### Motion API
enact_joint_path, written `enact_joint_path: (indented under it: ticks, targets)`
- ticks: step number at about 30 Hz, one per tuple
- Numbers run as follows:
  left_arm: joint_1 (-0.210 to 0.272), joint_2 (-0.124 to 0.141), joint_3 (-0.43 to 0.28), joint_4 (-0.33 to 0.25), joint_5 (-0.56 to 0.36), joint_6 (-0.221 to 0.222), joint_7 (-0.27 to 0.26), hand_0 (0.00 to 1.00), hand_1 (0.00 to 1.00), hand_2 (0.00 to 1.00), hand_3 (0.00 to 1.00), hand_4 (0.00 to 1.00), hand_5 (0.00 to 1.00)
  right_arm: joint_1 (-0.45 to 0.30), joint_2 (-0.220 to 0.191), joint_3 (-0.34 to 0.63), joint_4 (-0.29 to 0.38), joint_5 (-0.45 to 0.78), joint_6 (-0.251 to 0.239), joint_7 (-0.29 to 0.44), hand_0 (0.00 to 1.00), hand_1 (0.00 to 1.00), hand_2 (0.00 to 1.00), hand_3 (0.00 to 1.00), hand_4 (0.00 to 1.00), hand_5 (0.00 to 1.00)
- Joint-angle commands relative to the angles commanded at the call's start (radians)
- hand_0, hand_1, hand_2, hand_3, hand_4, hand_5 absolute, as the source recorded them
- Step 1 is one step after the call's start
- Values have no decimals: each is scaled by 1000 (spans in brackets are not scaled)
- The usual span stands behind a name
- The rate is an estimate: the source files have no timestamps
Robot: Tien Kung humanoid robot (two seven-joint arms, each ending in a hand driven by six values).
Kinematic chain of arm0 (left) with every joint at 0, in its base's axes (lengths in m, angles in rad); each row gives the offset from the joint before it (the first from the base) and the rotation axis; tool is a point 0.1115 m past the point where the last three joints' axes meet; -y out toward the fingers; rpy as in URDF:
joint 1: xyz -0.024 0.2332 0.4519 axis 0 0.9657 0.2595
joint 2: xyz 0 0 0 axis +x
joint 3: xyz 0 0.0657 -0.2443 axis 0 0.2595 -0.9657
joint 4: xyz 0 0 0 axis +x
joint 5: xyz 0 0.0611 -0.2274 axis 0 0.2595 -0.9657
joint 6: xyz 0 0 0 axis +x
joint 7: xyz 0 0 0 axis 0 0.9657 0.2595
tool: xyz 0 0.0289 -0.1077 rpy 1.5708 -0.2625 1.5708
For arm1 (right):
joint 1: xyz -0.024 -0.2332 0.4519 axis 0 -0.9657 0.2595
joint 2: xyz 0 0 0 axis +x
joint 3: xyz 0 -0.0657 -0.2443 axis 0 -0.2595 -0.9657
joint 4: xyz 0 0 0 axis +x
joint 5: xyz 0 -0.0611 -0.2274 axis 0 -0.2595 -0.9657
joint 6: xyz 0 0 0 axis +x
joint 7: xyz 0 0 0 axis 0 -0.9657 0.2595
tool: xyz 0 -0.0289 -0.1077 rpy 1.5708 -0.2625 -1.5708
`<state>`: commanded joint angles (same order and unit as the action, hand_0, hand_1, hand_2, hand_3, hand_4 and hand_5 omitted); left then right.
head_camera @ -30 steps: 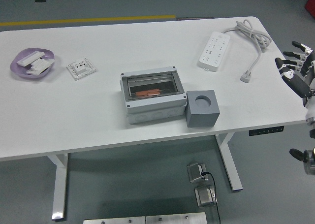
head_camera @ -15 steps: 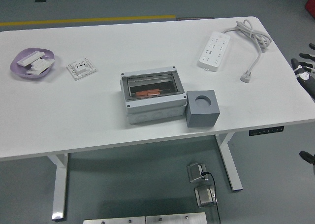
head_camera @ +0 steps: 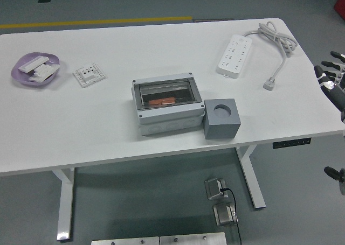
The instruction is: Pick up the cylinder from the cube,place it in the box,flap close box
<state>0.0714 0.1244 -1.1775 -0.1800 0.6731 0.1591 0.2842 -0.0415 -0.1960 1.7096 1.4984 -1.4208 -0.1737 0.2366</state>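
A grey box [head_camera: 167, 106] sits mid-table with its clear lid shut. Through the lid an orange-red cylinder [head_camera: 161, 100] shows lying inside. Touching the box's right side stands a grey cube [head_camera: 221, 118] with an empty round hole in its top. My right hand [head_camera: 332, 78] is at the picture's right edge, past the table's right end, with fingers spread and holding nothing. It is far from the box and cube. My left hand is out of sight.
A white power strip [head_camera: 235, 54] with a coiled cable [head_camera: 277, 40] lies at the back right. A white socket plate [head_camera: 89, 74] and a purple dish [head_camera: 35, 69] of white parts sit at the left. Table edge [head_camera: 161, 154] runs along the front.
My right hand withdrew rightward off the table's end, then edged slightly back in. Box, cylinder and cube have not moved.
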Motion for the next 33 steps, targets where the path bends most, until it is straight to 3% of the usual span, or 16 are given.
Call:
enact_joint_path:
  ticks: [33]
  targets:
    - [-8,-12,-19,0,2,5,-2,533,521,473,609,2,2,-2,12,32,2,-14,-1,0,600,541,638,749,839,431]
